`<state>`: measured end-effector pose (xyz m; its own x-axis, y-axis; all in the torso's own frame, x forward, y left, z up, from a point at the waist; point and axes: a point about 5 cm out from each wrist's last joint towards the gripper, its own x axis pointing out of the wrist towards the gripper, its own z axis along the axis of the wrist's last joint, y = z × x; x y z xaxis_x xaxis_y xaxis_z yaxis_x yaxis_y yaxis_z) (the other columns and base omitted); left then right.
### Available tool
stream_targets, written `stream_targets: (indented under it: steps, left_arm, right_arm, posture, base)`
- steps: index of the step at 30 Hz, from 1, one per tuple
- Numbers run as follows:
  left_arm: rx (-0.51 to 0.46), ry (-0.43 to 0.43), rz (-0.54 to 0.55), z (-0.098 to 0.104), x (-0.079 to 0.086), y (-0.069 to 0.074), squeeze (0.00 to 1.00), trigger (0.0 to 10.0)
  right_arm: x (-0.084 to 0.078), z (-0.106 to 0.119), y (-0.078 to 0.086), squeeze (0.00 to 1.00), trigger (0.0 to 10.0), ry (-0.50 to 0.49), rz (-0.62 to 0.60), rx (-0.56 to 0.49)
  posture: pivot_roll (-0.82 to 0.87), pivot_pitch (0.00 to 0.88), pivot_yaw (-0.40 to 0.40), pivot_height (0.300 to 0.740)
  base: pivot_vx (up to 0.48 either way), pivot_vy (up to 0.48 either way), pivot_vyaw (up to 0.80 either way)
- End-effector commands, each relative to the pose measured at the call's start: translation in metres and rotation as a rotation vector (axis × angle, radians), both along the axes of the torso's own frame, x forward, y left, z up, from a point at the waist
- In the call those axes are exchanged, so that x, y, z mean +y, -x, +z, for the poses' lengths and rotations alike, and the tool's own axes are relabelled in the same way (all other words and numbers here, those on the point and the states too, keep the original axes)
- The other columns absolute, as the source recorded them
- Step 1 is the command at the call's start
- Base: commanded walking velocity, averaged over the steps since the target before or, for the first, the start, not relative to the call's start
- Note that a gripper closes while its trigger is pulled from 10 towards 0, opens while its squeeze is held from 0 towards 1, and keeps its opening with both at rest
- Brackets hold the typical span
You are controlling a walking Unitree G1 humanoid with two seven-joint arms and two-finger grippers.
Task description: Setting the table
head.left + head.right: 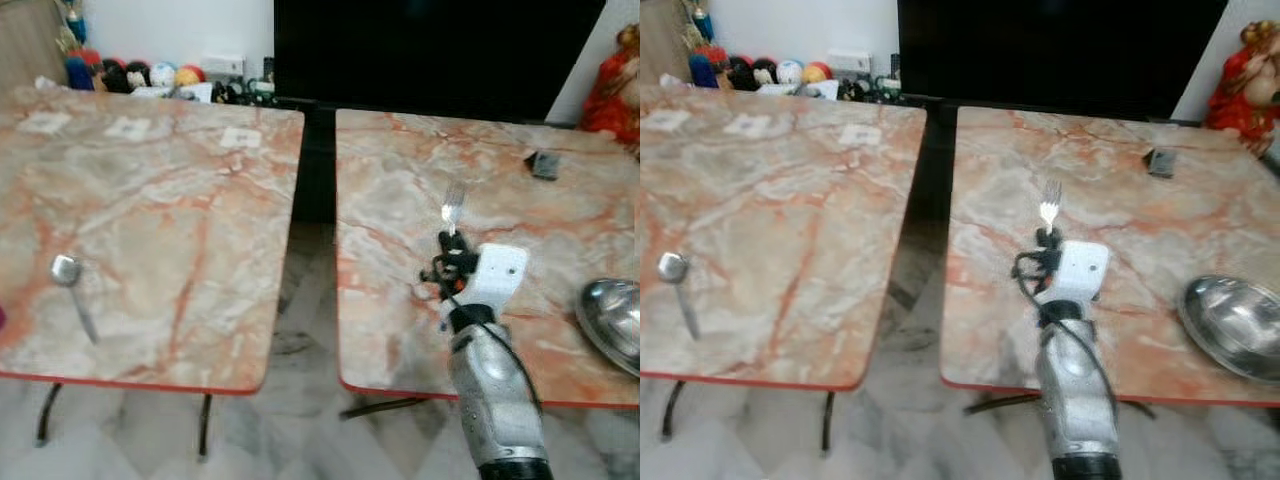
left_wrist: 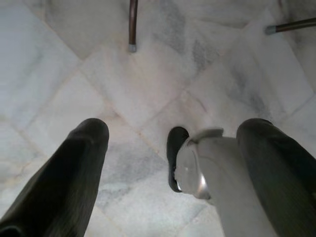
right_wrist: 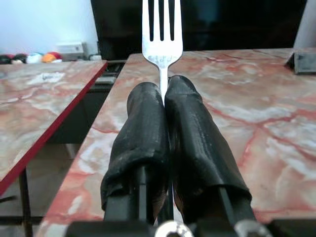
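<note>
My right gripper (image 1: 452, 240) is shut on a silver fork (image 1: 453, 208), tines pointing up and away, held above the right marble table (image 1: 400, 330). The wrist view shows the fork (image 3: 161, 29) pinched between the two black fingers (image 3: 143, 128). A silver spoon (image 1: 72, 290) lies on the left marble table (image 1: 150, 200) near its front left. A steel bowl (image 1: 612, 320) rests right side up at the right table's right edge. My left gripper (image 2: 173, 148) hangs open over the floor.
A gap with white marble floor (image 1: 305, 330) separates the two tables. A small dark object (image 1: 545, 165) lies at the far right of the right table. Toys (image 1: 130, 75) and a black TV unit (image 1: 430, 50) stand behind. A red figure (image 1: 615, 85) sits far right.
</note>
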<state>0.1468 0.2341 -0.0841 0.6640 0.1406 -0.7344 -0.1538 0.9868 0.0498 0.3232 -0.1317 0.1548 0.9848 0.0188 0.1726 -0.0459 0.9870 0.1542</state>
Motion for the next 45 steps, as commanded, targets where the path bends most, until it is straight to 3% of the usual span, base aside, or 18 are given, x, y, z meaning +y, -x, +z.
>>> stream_targets:
  steps: [1,24,35,45]
  left_arm:
    - [0.022,0.019,0.002,-0.003,-0.005,0.005,0.0,10.0]
    - [0.016,0.019,0.007,-0.002,-0.003,0.003,0.0,10.0]
    - [0.016,0.033,0.039,-0.003,-0.003,0.004,0.0,10.0]
    - [0.019,0.026,0.035,-0.003,-0.002,0.003,0.0,10.0]
  right_arm:
    - [-0.011,0.003,0.0,0.0,10.0,0.002,-0.039,-0.014]
    - [-0.024,0.016,-0.005,0.0,10.0,0.003,-0.103,-0.054]
    - [-0.038,0.019,-0.008,0.0,10.0,0.018,-0.163,-0.053]
    - [-0.045,0.017,-0.012,0.0,10.0,0.021,-0.228,-0.015]
  posture:
    - [0.02,0.074,-0.035,0.74]
    - [0.01,0.108,-0.032,0.74]
    - [0.01,0.118,-0.031,0.74]
    - [0.02,0.122,-0.024,0.74]
  base:
    - [0.0,-0.48,0.0]
    - [0.0,-0.475,0.0]
    - [0.0,0.0,0.0]
    - [0.0,0.274,0.0]
